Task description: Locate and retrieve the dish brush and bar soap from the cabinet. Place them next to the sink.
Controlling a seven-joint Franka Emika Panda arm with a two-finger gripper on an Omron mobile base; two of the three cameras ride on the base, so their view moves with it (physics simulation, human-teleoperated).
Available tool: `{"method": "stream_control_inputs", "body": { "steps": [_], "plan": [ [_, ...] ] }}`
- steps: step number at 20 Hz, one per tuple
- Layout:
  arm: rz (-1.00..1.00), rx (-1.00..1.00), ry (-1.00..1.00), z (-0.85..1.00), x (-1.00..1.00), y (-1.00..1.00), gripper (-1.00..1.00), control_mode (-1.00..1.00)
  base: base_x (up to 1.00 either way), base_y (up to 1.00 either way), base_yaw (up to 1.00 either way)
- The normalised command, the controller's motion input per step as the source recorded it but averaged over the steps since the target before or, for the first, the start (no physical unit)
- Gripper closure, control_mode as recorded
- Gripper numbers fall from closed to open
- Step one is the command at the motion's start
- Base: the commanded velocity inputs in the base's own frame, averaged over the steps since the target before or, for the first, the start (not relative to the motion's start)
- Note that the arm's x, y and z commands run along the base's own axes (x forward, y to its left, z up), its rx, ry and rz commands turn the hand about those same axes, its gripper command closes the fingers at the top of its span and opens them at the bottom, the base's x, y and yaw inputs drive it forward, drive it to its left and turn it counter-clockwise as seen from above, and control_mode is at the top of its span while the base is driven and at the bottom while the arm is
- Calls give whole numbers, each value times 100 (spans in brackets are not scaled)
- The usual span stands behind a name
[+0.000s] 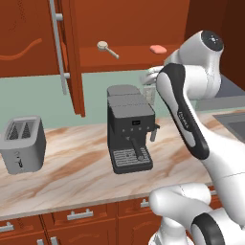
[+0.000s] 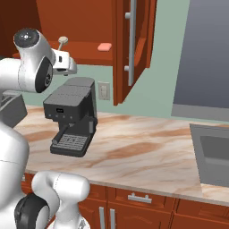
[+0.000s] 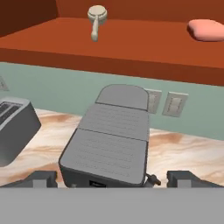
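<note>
While the cabinet (image 1: 72, 57) door hangs open, dish brush (image 3: 96, 19) and bar soap (image 3: 206, 29) lie well apart on its lower shelf, brush left, soap right in the hand view. Gripper (image 3: 111, 178) fingers spread wide, holding nothing, raised above the grey coffee machine (image 1: 129, 127) on the marbled surface (image 1: 72, 162). Toaster (image 1: 21, 143) sits left of the machine. Sink (image 2: 214, 152) is far right.

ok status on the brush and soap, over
Jaws open, empty, above the coffee machine. Dish brush and bar soap on the open cabinet shelf, untouched. Nothing blocking the shelf.
</note>
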Motion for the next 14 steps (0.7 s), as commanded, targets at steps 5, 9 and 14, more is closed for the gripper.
{"method": "stream_control_inputs", "body": {
  "steps": [5,9,14],
  "plan": [
    [3,0,-9,51,0,25,-100,-100,0,0,0],
    [6,0,-10,33,2,27,-100,-100,0,0,0],
    [6,-1,-8,7,32,38,-100,-100,0,0,0]
  ]
}}
